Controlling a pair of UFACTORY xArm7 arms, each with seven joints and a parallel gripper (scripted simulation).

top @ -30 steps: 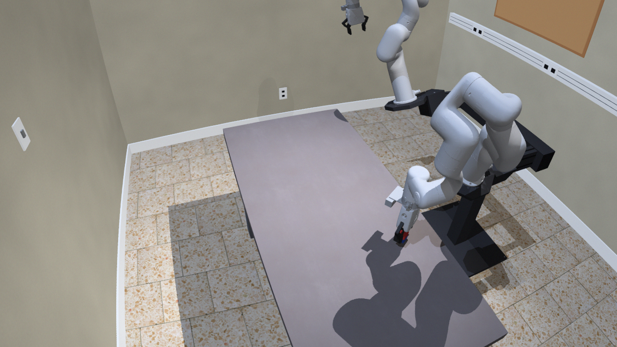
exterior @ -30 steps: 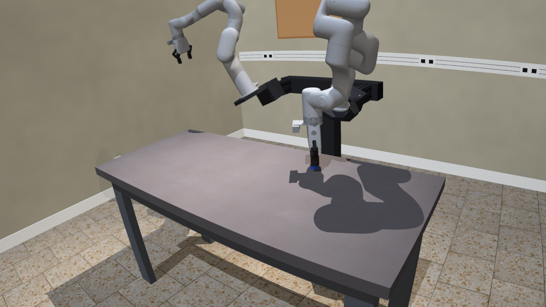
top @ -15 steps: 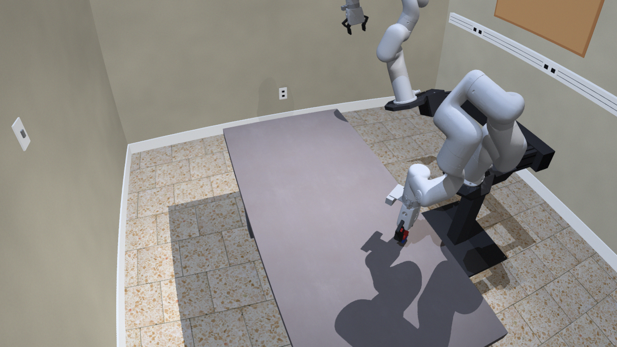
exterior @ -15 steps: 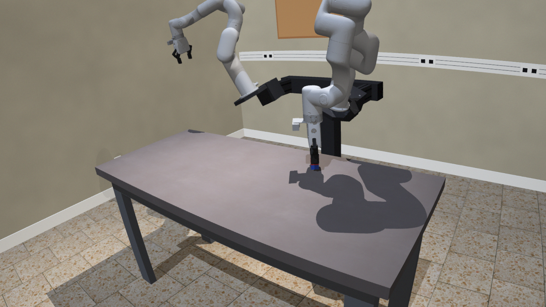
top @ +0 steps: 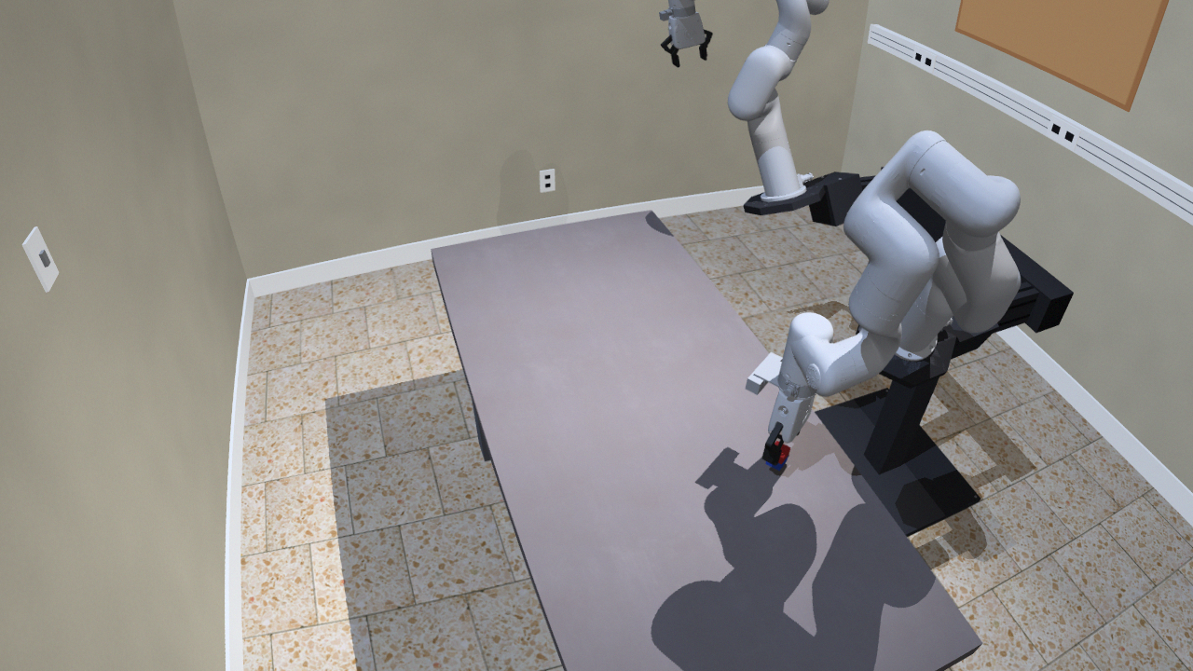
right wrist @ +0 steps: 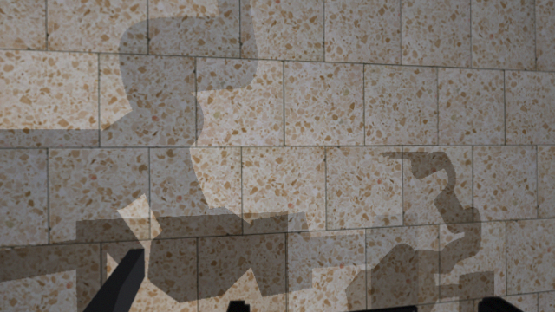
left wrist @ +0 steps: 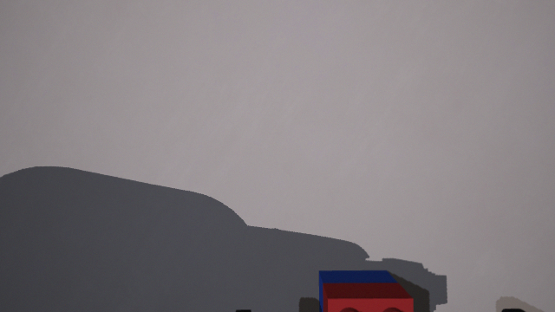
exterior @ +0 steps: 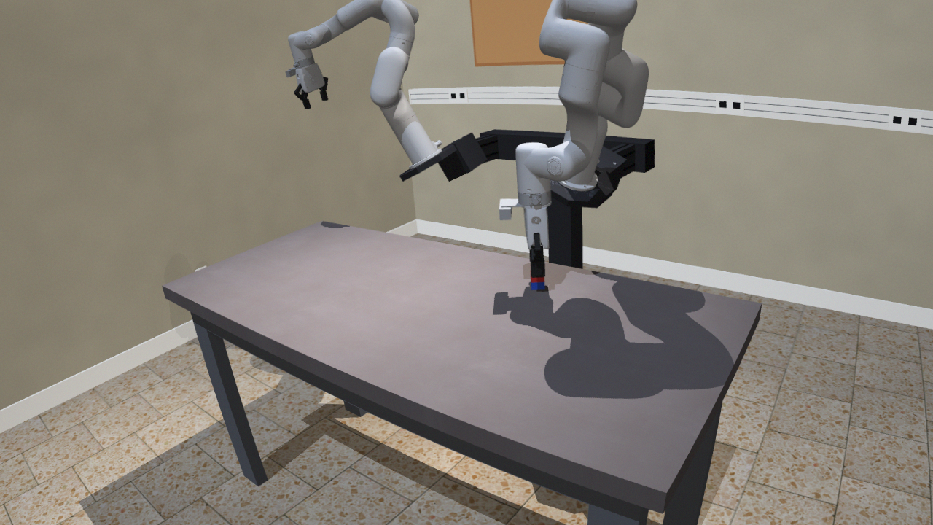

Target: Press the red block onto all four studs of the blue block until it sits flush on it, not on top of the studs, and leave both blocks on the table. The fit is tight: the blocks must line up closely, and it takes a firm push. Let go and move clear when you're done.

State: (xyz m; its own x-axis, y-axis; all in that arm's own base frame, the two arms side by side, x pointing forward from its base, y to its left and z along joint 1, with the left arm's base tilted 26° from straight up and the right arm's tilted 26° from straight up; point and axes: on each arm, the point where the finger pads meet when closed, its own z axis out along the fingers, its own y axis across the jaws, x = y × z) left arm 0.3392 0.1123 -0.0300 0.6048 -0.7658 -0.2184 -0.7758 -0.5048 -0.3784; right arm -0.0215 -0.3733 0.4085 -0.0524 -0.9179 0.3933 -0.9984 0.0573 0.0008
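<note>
My left end effector [top: 775, 453] [exterior: 536, 270] [left wrist: 377, 310] has its fingers wide apart and is not gripping anything. It is low down, right by the two blocks. The red block [top: 782, 450] [exterior: 537, 280] [left wrist: 368, 304] sits on top of the blue block [top: 775, 467] [exterior: 537, 286] [left wrist: 353, 276], and the blue one is on the counter [top: 600, 334] [exterior: 391, 313] [left wrist: 260, 108]. From the middle of the top view, they are at about four o'clock. In my left wrist view they are at about five o'clock, cut off by the bottom edge.

My right end effector [top: 691, 61] [exterior: 315, 104] [right wrist: 365, 305] is open too, well away from the blocks, near twelve o'clock in the top view.

So the red block is on and I have let go. The sides look lined up, but I cannot tell if it is pushed all the way down over all four studs. If it is, I think I only have to go straight up and get clear. If there is a gap, it needs one more hard push first

left gripper [top: 774, 454] [exterior: 536, 270] [left wrist: 377, 310] higher (only a little), more of the red block [top: 784, 451] [exterior: 537, 280] [left wrist: 368, 304] exposed
</note>
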